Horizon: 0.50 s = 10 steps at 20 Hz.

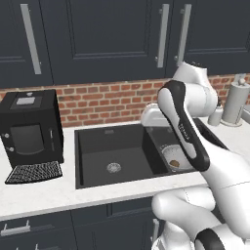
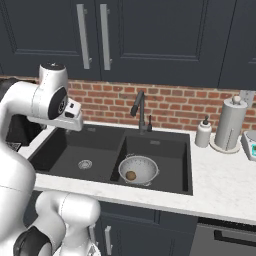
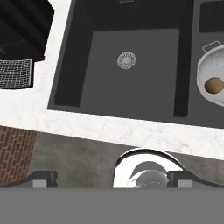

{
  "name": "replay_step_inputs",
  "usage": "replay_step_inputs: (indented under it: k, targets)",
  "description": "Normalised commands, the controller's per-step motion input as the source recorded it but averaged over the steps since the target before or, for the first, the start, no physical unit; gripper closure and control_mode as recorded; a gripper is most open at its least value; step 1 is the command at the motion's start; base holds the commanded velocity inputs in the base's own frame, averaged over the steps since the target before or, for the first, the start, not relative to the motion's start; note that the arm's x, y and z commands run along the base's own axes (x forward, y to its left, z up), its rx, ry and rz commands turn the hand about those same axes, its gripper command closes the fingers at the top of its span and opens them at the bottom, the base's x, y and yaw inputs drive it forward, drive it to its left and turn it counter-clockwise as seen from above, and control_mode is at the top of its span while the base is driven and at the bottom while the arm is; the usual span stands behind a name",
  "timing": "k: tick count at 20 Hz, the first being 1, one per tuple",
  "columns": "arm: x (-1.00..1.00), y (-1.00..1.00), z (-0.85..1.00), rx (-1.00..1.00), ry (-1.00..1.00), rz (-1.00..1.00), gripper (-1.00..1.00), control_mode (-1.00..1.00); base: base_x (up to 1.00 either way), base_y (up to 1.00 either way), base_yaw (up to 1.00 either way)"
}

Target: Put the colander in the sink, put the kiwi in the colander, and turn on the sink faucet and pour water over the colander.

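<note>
White speckled desk (image 3: 131, 131) runs along the near edge of the hand view, and past it lies the left basin of the sink (image 3: 131, 83), bare but for its round steel drain (image 3: 126, 60). At that view's right edge sits the colander (image 3: 212, 83) with the kiwi (image 3: 214, 85) inside it. Two small dark fingertips (image 3: 43, 178) stand well apart at the bottom, so the hand is open and holds nothing.

From the left base view, the arm crosses in front of the right basin; part of the colander (image 1: 177, 158) and the kiwi (image 1: 174, 163) peek out beside it. A black coffee machine (image 1: 30, 129) stands on the desk to the left.

From the right base view, the colander (image 2: 138, 170) rests on the floor of the right basin, the kiwi (image 2: 131, 175) at its bottom. The sink faucet (image 2: 140, 112) rises behind the divider; its spout seems to point toward the right basin, though that is hard to judge. No water runs. The hand (image 2: 74, 116) hovers high near the sink's front edge, in front of the left basin. A white soap dispenser (image 2: 203, 133) and paper towel roll (image 2: 229, 124) stand to the right.

Colander and kiwi look placed, so the faucet step is in hand. Next the hand must travel right to the faucet's handle and switch it on.
</note>
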Motion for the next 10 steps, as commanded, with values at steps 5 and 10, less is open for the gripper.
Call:
replay_step_inputs:
  k: [5, 10]
  targets:
    - [0.0, 0.0, 0.0, 0.0, 0.0, 0.0, -1.0, 1.0, 0.0, 0.07, 0.02]
    - [0.0, 0.0, 0.0, 0.0, 0.0, 0.0, -1.0, 1.0, 0.0, -0.09, 0.0]
